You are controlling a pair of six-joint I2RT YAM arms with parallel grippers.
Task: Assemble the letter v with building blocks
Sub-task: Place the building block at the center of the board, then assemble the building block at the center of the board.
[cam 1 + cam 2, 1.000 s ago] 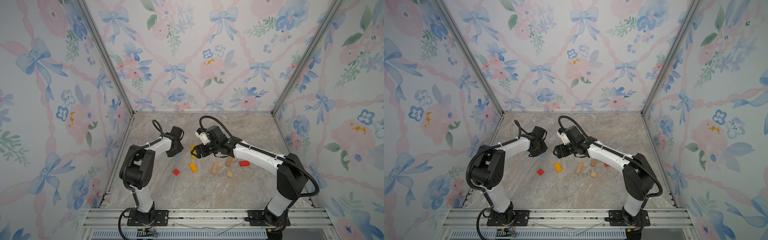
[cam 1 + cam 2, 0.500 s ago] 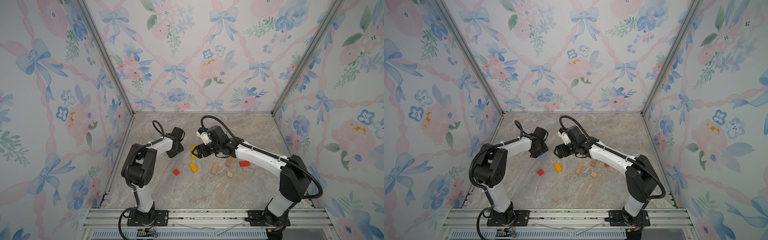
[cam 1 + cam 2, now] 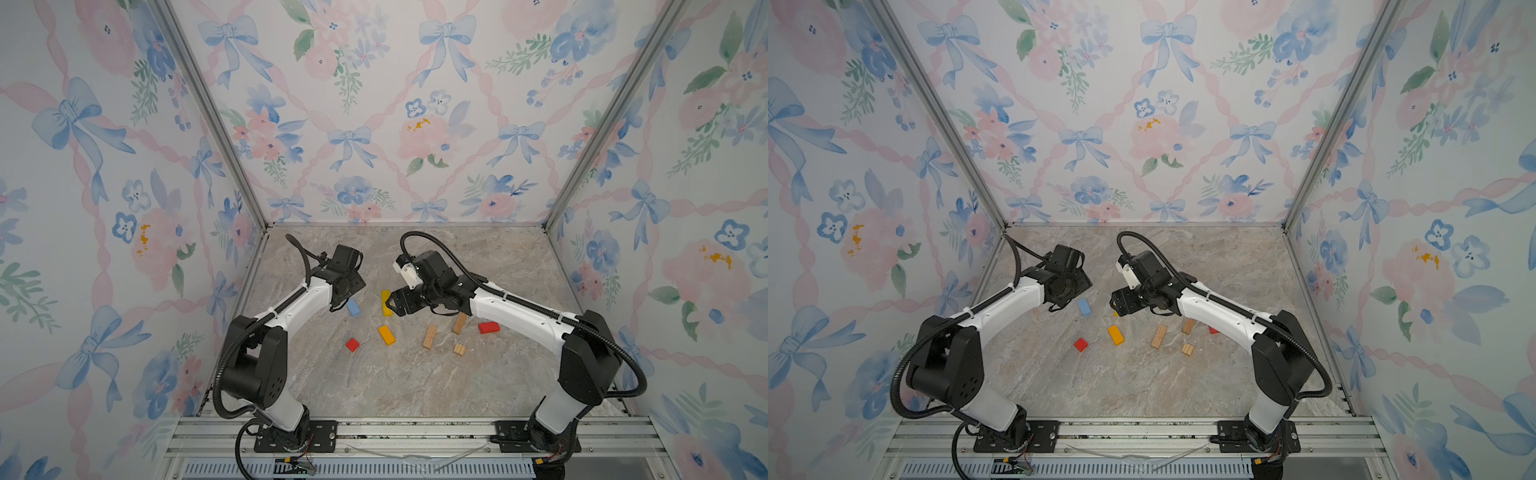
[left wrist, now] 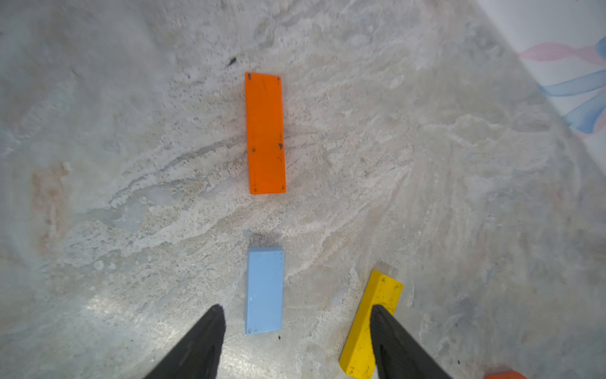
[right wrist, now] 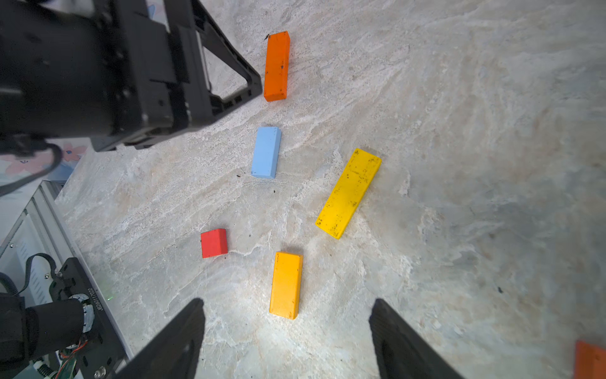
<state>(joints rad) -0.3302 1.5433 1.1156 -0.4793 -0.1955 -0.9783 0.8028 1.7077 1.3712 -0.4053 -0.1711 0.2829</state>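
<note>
In the left wrist view a light blue block [image 4: 265,290] lies flat in line with a longer orange block [image 4: 265,133], a gap of floor between them. My left gripper [image 4: 296,310] is open and holds nothing; the blue block's near end lies between its fingertips, close to one of them. A yellow block [image 4: 370,323] lies slanted, partly behind the other finger. My right gripper [image 5: 288,300] hangs open and empty above an amber block [image 5: 286,284]. A small red block [image 5: 214,242] lies beside that block. In both top views the left arm hides the orange block.
Three tan wooden blocks [image 3: 430,336] [image 3: 460,323] [image 3: 459,349] and a red block [image 3: 488,327] lie under the right forearm. The two grippers [image 3: 341,305] [image 3: 392,306] face each other closely at mid-floor. Patterned walls close in three sides; a metal rail [image 3: 415,428] runs along the front.
My left gripper has opened and let go of the light blue block, which now rests on the floor. The right arm has barely moved.
</note>
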